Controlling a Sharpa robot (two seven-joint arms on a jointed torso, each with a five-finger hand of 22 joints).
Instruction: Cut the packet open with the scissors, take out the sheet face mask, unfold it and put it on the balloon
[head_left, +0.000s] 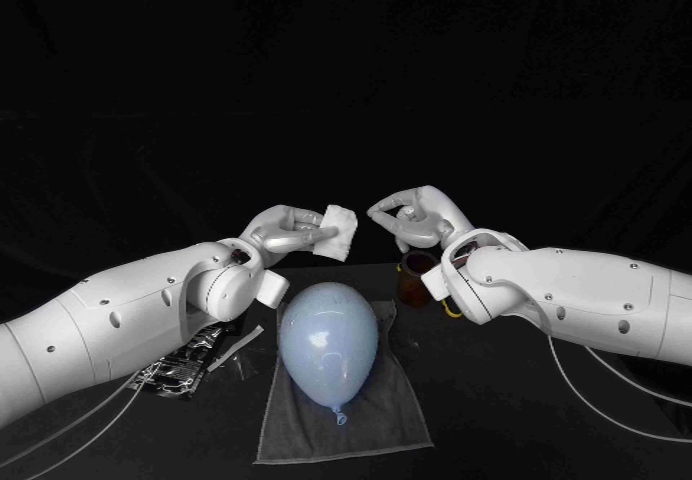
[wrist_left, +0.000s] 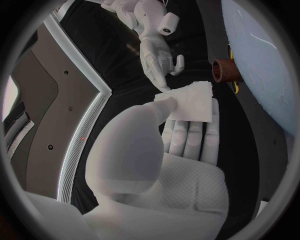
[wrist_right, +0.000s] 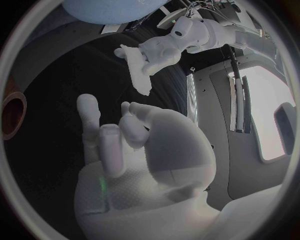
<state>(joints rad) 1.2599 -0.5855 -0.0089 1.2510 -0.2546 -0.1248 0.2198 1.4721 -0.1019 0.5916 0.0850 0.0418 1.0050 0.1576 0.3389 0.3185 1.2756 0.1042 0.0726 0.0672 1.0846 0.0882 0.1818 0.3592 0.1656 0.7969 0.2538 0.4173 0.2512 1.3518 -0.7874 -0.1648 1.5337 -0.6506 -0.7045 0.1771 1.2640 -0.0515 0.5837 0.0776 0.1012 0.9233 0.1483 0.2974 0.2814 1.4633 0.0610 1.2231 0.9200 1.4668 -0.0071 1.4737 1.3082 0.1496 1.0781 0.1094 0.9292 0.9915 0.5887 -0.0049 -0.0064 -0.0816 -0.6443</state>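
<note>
My left hand is raised behind the balloon and pinches a folded white sheet mask between thumb and fingers; the left wrist view shows the mask as a small folded square against the fingertips. My right hand hovers just to the right of it with loosely curled fingers, holding nothing. In the left wrist view the right hand points its fingers at the mask's corner. The pale blue balloon lies on a grey cloth. A shiny packet lies under my left arm.
A brown cup stands right of the balloon, under my right forearm, with a yellow loop beside it, possibly a scissor handle. The right wrist view shows the cup's rim and the balloon.
</note>
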